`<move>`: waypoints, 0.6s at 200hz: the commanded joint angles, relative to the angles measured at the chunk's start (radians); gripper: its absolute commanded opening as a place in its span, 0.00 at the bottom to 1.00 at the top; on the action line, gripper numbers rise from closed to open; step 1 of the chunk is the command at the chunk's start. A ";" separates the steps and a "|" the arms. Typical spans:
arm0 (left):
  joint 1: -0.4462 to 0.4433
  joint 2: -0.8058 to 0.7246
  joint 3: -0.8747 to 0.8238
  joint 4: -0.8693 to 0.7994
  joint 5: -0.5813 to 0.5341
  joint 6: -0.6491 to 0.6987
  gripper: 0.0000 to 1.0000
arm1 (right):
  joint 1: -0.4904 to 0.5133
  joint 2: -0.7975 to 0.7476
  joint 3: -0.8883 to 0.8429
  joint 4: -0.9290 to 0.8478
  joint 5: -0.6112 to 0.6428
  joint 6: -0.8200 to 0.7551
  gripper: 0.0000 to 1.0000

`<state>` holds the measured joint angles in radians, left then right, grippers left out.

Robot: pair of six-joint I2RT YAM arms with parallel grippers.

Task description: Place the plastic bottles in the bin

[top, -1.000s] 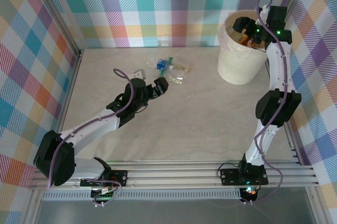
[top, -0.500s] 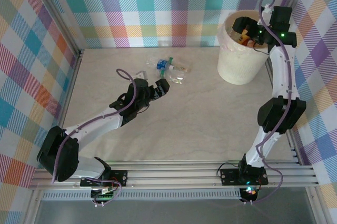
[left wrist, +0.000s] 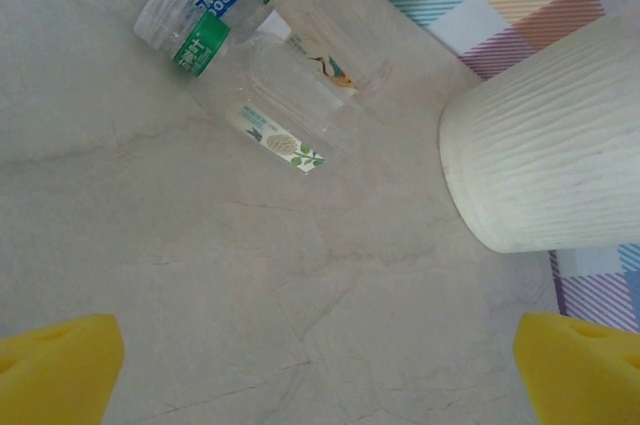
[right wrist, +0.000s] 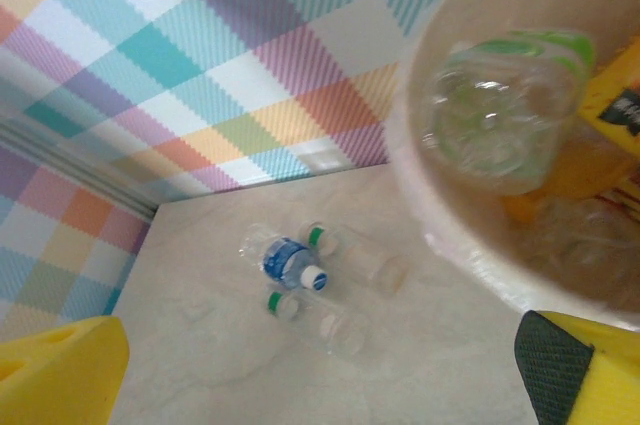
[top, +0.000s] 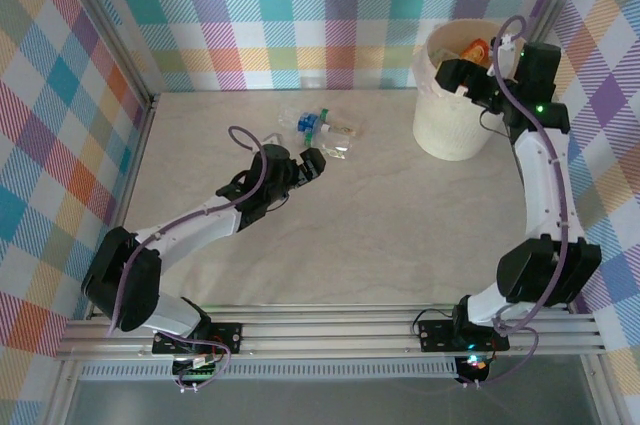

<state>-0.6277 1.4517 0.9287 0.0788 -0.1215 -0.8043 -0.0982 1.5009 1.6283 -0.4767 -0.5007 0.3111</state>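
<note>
The left tool [top: 312,163], jaws wide and empty, hangs above the counter [top: 380,215] with three plastic bottles [top: 325,130] lying just ahead of it, while the right tool [top: 458,77], equally wide and empty, sits at the rim of the bin [top: 450,135], which holds crushed bottles [right wrist: 495,110].

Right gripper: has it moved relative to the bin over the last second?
Yes. The right gripper has shifted from over the middle of the bin toward its near rim, uncovering an orange wrapper inside.
</note>
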 commanded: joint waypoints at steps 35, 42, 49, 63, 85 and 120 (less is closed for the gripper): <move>-0.008 0.059 0.062 -0.047 -0.006 -0.068 1.00 | 0.107 -0.149 -0.209 0.192 -0.073 0.019 1.00; -0.009 0.064 0.067 -0.054 -0.008 -0.074 1.00 | 0.123 -0.160 -0.236 0.210 -0.072 0.024 1.00; -0.009 0.071 0.073 -0.063 -0.014 -0.080 1.00 | 0.141 -0.171 -0.266 0.229 -0.070 0.029 1.00; -0.008 0.084 0.091 -0.090 -0.023 -0.085 1.00 | 0.182 -0.182 -0.308 0.242 -0.065 0.013 1.00; -0.009 0.102 0.122 -0.137 -0.040 -0.097 1.00 | 0.252 -0.179 -0.353 0.235 -0.007 -0.034 1.00; -0.008 0.134 0.174 -0.258 -0.093 -0.129 1.00 | 0.337 -0.112 -0.372 0.215 0.084 -0.119 1.00</move>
<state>-0.6277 1.5600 1.0492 -0.0704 -0.1593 -0.9001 0.1947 1.3464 1.2636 -0.2848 -0.4854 0.2787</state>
